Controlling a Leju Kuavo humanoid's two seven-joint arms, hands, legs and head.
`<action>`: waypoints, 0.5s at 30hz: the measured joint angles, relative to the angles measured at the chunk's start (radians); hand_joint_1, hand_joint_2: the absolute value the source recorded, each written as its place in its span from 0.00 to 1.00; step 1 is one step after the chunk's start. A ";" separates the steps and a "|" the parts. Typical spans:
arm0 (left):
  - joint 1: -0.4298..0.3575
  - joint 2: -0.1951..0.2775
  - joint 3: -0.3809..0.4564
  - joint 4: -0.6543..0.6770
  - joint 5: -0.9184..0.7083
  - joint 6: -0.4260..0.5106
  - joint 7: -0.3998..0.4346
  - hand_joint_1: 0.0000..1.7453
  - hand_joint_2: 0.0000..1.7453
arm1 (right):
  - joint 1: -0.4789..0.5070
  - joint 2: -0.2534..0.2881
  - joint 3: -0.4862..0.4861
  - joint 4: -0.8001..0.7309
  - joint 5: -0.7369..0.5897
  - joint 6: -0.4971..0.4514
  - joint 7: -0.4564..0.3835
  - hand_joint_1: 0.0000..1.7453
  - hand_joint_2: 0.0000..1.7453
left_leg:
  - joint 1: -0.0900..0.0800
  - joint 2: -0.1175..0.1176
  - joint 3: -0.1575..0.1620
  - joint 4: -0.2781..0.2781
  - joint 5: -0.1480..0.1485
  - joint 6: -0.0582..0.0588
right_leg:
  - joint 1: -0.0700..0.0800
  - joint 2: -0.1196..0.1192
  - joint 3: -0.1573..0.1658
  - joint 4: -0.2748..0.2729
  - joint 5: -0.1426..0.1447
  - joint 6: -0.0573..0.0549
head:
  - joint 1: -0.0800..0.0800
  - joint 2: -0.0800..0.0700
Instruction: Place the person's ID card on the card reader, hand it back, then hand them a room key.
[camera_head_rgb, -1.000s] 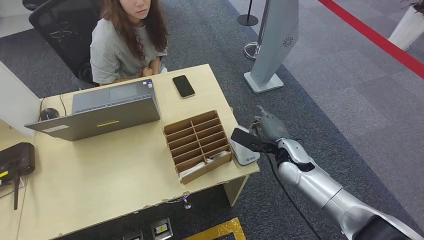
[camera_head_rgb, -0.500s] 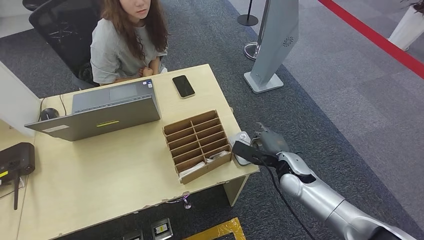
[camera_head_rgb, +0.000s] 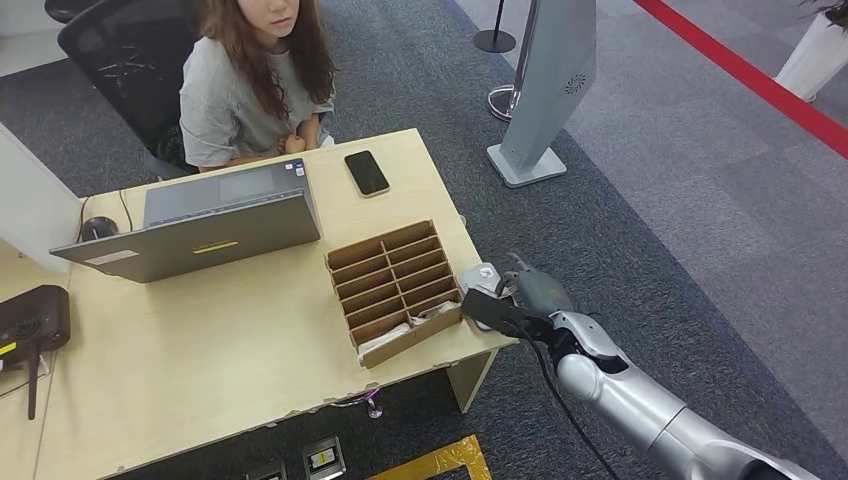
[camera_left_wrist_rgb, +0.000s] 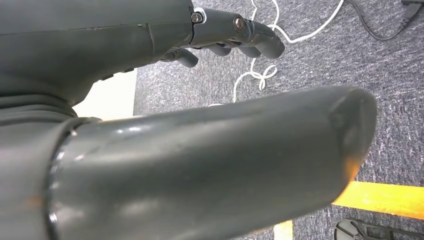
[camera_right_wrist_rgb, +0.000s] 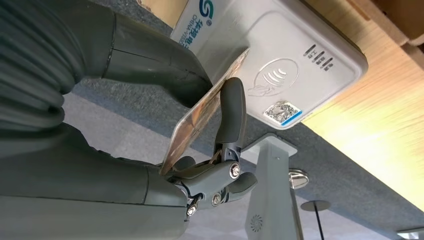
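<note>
My right hand (camera_head_rgb: 532, 293) pinches the person's ID card (camera_head_rgb: 489, 304) between thumb and a finger, just over the white card reader (camera_head_rgb: 481, 276) at the desk's right front corner. The right wrist view shows the card (camera_right_wrist_rgb: 205, 112) tilted on edge, its far end close above the reader (camera_right_wrist_rgb: 285, 55), with the holding fingers (camera_right_wrist_rgb: 231, 112) beside it; whether card and reader touch I cannot tell. White key cards (camera_head_rgb: 385, 340) lie in the front slots of the wooden divider box (camera_head_rgb: 395, 285). My left hand (camera_left_wrist_rgb: 225, 35) hangs over the carpet with nothing in it.
A person (camera_head_rgb: 255, 80) sits behind the desk (camera_head_rgb: 220, 370) with arms folded in. A laptop (camera_head_rgb: 200, 225), a mouse (camera_head_rgb: 98, 227), a black phone (camera_head_rgb: 367, 172) and a black device (camera_head_rgb: 30, 320) lie on the desk. A grey standee (camera_head_rgb: 550, 80) stands on the carpet at the right.
My right hand has come down and back toward me with the card, from above the reader's far end to low over its near end.
</note>
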 joint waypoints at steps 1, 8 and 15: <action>0.000 0.000 -0.001 0.000 0.000 0.000 0.000 0.00 0.00 | 0.001 0.001 0.000 0.000 0.000 -0.002 0.000 1.00 1.00 | 0.000 0.000 0.000 0.000 0.000 0.000 | 0.000 0.000 0.000 0.000 0.000 0.000 | 0.000 0.000; 0.000 0.000 -0.014 0.000 -0.008 -0.003 -0.001 0.00 0.00 | 0.001 0.003 -0.001 -0.002 0.014 -0.006 0.000 1.00 1.00 | 0.000 0.000 0.000 0.000 0.000 0.000 | 0.000 0.000 0.000 0.000 0.000 0.000 | 0.000 0.000; -0.001 0.000 -0.031 0.000 -0.018 -0.003 -0.015 0.00 0.00 | -0.041 -0.012 -0.011 -0.046 0.044 0.031 0.017 1.00 1.00 | 0.000 0.000 0.000 0.000 0.000 0.000 | 0.000 0.001 0.000 0.000 0.000 0.000 | 0.000 0.000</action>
